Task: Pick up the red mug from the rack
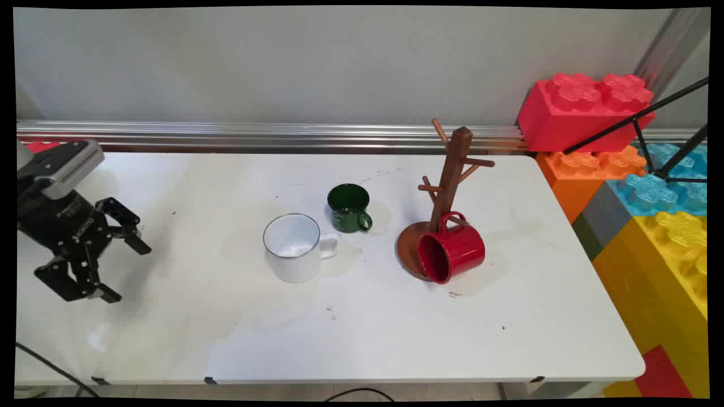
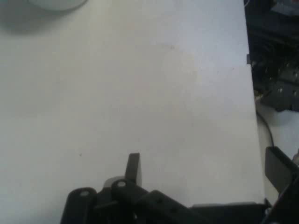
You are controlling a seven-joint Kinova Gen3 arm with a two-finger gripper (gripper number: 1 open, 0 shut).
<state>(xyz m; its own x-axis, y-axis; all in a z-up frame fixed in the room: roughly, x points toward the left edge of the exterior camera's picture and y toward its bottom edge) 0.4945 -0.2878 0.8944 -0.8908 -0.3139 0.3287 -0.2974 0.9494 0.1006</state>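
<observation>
black gripper (image 1: 127, 271) low over the left end of the white table (image 1: 226, 328), fingers spread wide, nothing between them, holding nothing. one fingertip (image 1: 141, 247) toward the table's middle, the other (image 1: 110, 297) nearer the front edge. in the hand view, gripper (image 2: 205, 170) over bare tabletop, one finger (image 2: 133, 169) left of centre, the other (image 2: 280, 169) at the right margin past the table's edge; dark clutter beyond that edge, too dim to name. nearest thing: white mug (image 1: 294, 247), upright, handle toward the right, well apart from the gripper with open tabletop between; only a sliver of it (image 2: 56, 3) at the top of the hand view. green mug (image 1: 349, 208) just behind and right of the white one, upright, not touching it. further right, brown wooden mug tree (image 1: 451, 175) on a round base, red mug (image 1: 451, 254) hanging by its handle from a low peg, mouth facing front-left, body over the base's front rim. wide bare surface along the front edge and at the right end. big toy bricks (image 1: 588, 107) stacked off the right edge, red on top.
</observation>
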